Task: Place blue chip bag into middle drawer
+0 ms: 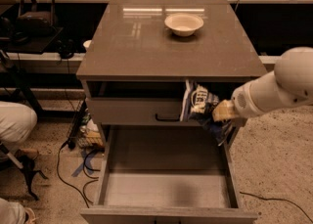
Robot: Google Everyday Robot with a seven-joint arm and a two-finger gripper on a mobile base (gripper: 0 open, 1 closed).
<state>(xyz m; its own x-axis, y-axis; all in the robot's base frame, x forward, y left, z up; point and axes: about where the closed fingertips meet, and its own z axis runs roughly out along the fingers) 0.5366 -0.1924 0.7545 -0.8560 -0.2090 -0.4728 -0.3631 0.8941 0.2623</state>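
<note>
The blue chip bag [199,106] is dark blue foil with white patches. It hangs in the air in front of the right part of the upper drawer front, above the right rear of the open middle drawer [166,189]. My gripper [221,112] reaches in from the right at the end of the white arm and is shut on the bag's right side. The middle drawer is pulled far out, and its pale floor is bare. The bag's lower edge dips to about the drawer's right wall.
A white bowl [184,24] sits at the back of the cabinet top [132,47]. The upper drawer front carries a black loop handle [166,118]. Cables and clutter lie on the floor at left [83,140]. A person's leg shows at the far left [14,120].
</note>
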